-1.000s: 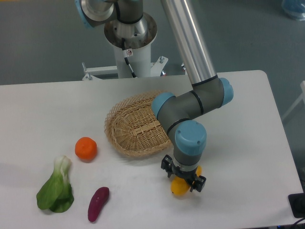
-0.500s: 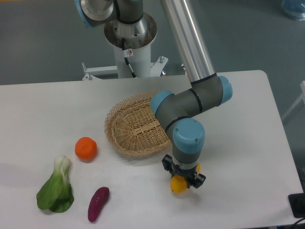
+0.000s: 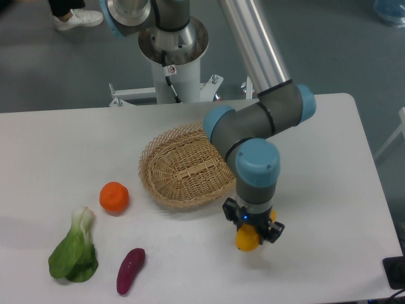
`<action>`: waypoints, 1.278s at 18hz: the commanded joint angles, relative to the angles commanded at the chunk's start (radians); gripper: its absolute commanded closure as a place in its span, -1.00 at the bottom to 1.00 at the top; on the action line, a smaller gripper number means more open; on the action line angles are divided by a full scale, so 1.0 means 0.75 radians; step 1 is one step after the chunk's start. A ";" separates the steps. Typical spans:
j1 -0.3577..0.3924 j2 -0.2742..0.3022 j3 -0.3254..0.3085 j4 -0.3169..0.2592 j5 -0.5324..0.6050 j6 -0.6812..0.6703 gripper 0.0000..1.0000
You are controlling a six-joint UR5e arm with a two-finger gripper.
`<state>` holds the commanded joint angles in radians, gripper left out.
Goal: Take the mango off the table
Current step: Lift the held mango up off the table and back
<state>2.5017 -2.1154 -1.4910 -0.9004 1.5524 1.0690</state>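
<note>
My hand (image 3: 250, 232) is clamped on the mango (image 3: 247, 239), which sits between my fingers over the white worktop (image 3: 329, 190). The basket (image 3: 185, 170) lies at ten o'clock from it; the orange (image 3: 114, 196), greens (image 3: 74, 250) and purple vegetable (image 3: 130, 270) are well apart toward nine.

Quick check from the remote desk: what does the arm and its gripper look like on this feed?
The arm has a shiny silver tube link, dark grey joint housings and light blue round caps. The gripper at its tip is small and black, with stubby dark fingers. A black cable runs down the white base pedestal behind the table.
</note>
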 joint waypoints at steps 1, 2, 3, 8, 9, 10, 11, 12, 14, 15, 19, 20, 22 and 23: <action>0.031 0.014 0.002 -0.012 -0.008 0.061 -0.02; 0.059 0.023 0.004 -0.027 -0.014 0.128 -0.01; 0.066 0.029 0.010 -0.045 -0.014 0.170 -0.01; 0.113 0.072 0.022 -0.139 -0.002 0.215 -0.05; 0.119 0.074 0.023 -0.143 -0.002 0.233 -0.07; 0.125 0.078 0.023 -0.143 0.000 0.248 -0.06; 0.129 0.078 0.025 -0.143 0.000 0.250 -0.06; 0.129 0.078 0.027 -0.143 0.002 0.250 -0.06; 0.125 0.076 0.035 -0.145 0.008 0.250 -0.07; 0.125 0.076 0.037 -0.149 0.028 0.250 -0.07; 0.125 0.076 0.037 -0.162 0.070 0.307 -0.07; 0.127 0.078 0.039 -0.178 0.072 0.319 -0.07; 0.125 0.078 0.041 -0.192 0.084 0.329 -0.07; 0.127 0.076 0.039 -0.190 0.086 0.330 -0.07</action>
<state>2.5970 -2.0586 -1.4619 -1.0431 1.6168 1.3162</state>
